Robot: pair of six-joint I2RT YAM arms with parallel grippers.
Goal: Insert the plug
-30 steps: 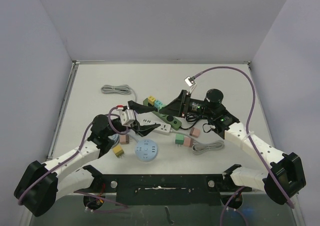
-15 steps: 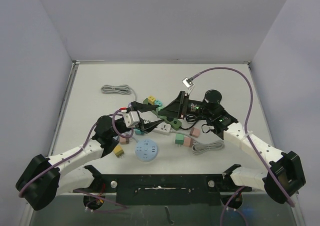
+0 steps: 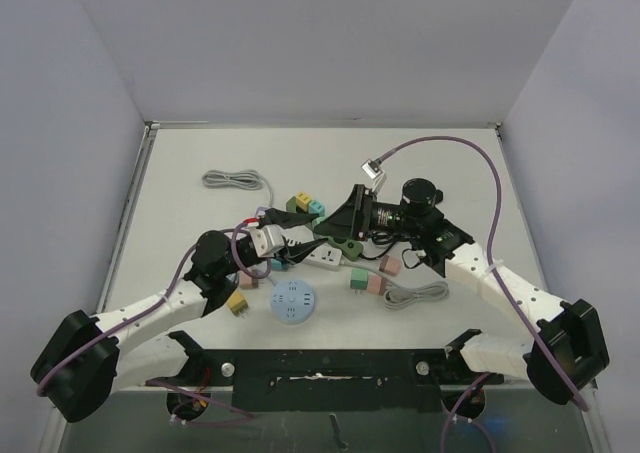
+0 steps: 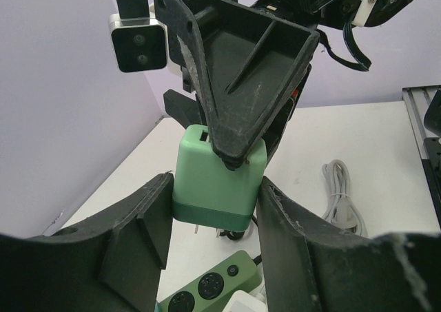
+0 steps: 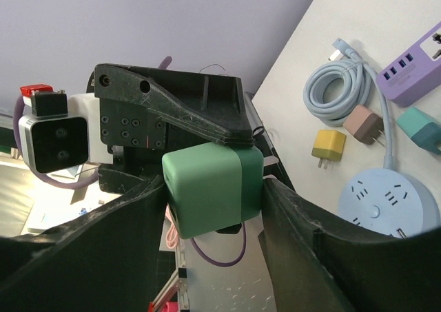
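**Change over the last second.** The left arm (image 3: 190, 283) has swung forward and to the right. This has carried the left gripper (image 4: 215, 196) slightly closer to the right gripper (image 5: 212, 198). The left jaws, earlier spread wide, have narrowed about the green plug (image 4: 207, 181), and the right jaws have eased apart. The right wrist has rolled, shifting its round black housing (image 3: 425, 189) leftward. A teal plug (image 3: 280, 265), earlier covered by the left jaws, is now exposed.
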